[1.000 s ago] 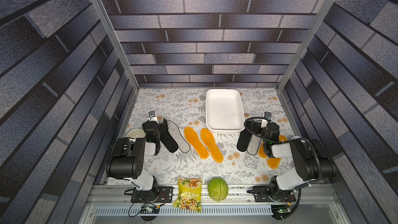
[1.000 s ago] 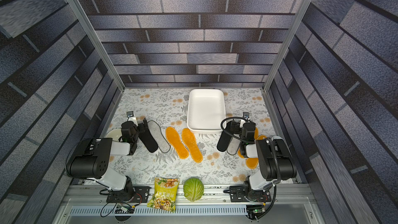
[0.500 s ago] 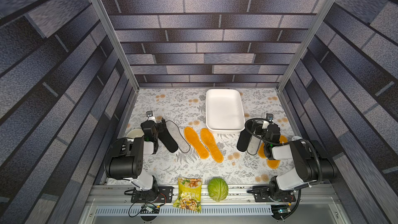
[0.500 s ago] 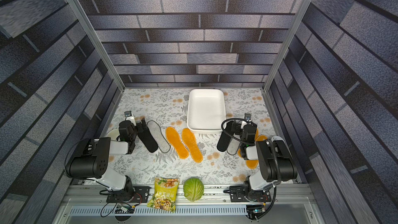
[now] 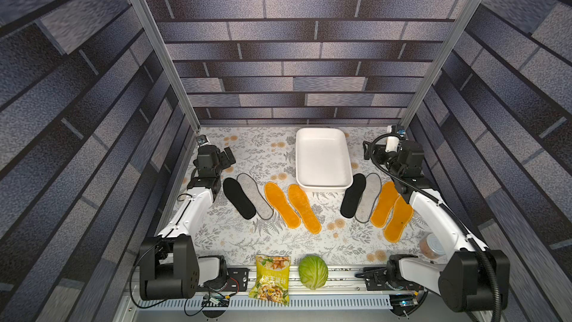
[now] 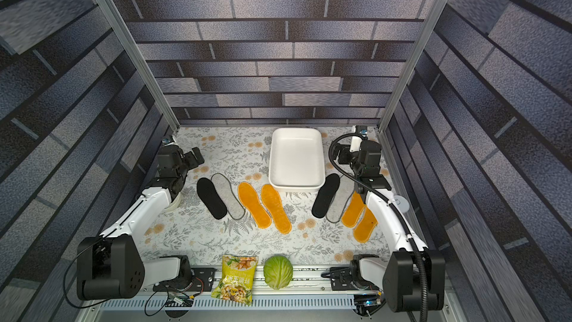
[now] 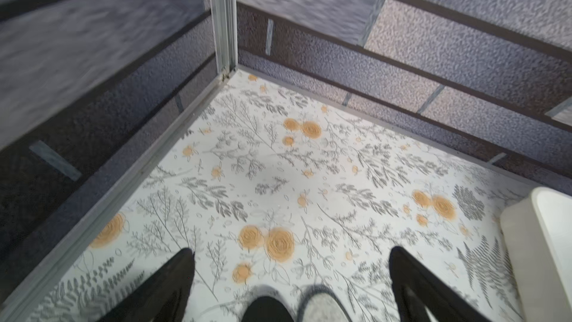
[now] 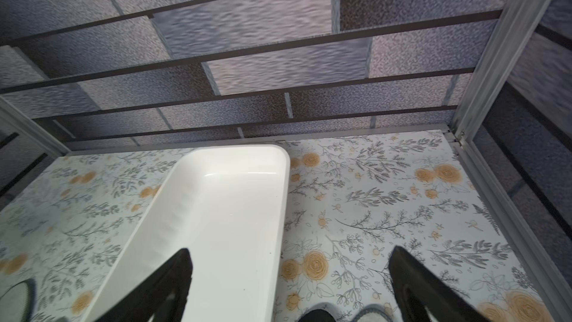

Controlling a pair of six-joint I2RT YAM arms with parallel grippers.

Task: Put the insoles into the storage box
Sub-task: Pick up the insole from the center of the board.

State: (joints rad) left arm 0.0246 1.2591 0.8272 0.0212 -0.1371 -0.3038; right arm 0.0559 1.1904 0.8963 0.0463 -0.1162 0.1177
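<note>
Both top views show the storage box (image 5: pixel 322 162) empty at upper centre, with all eight insoles (image 5: pixel 280 204) lying below it. Left gripper (image 7: pixel 291 258) and right gripper (image 8: pixel 291 258) stand wide apart (nothing held). Picking probably comes next and needs a thin-edge pinch.

Both top views looked steeply down from high above the near edge, sharing the whole table (image 5: pixel 235 236) and far wall (image 5: pixel 294 72); the left wrist camera hung close over the far-left corner, the right wrist camera over the far-right; both wrist views caught the storage box (image 7: pixel 551 258).
</note>
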